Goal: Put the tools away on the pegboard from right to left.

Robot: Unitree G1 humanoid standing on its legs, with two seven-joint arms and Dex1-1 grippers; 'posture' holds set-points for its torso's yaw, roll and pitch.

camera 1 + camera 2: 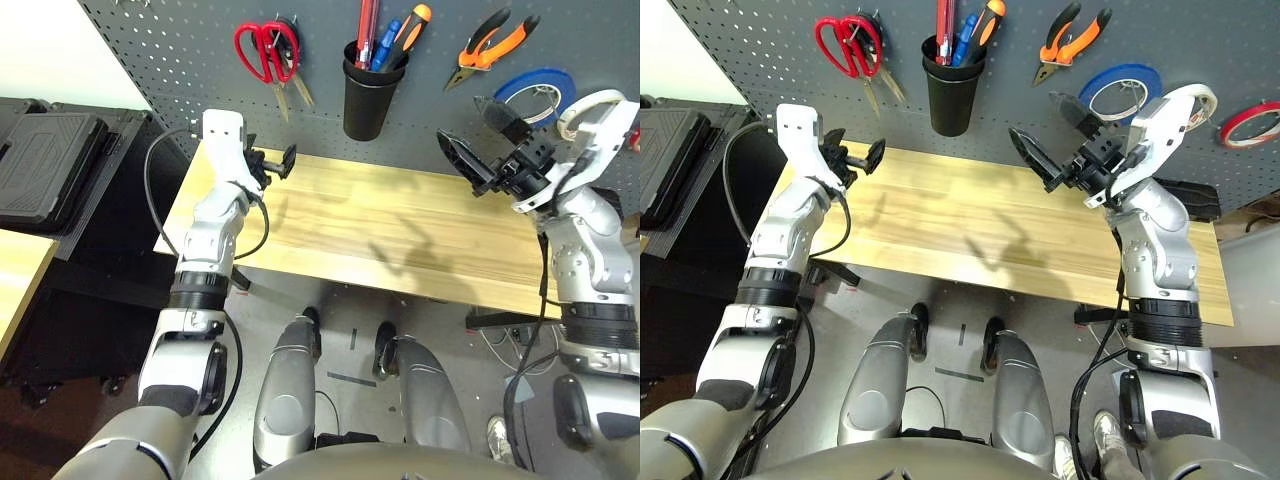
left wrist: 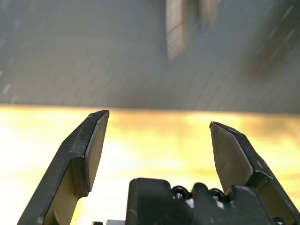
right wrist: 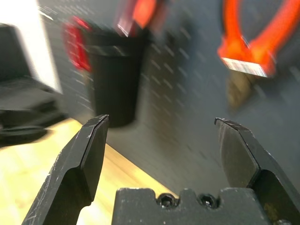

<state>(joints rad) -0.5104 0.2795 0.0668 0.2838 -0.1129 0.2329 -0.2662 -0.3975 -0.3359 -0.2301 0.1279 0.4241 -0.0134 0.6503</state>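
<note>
Hanging on the pegboard (image 1: 760,60) already: red-handled scissors (image 1: 848,45) on a hook at its left, slim red-handled screwdriver (image 1: 945,22) standing in the black cup (image 1: 951,92), orange-and-black-handled pliers (image 1: 1072,42) to the right of the cup, thin red tape ring (image 1: 1251,123) far right. Nothing lying on the wooden table (image 1: 970,230). Looks like the last step done, the leftmost item hung; next move probably just drawing both arms back clear of the board, without brushing the scissors or the cup.

Left gripper (image 1: 273,161) spread wide and empty, just below the scissors. Right gripper (image 1: 1050,135) likewise wide open, empty, near the blue tape roll (image 1: 1120,88).

Hard to make out: hooks behind the tools; scissor blades partly blurred; white tape roll (image 1: 1185,100) half hidden behind the right arm; red ring cut off at the frame edge.
</note>
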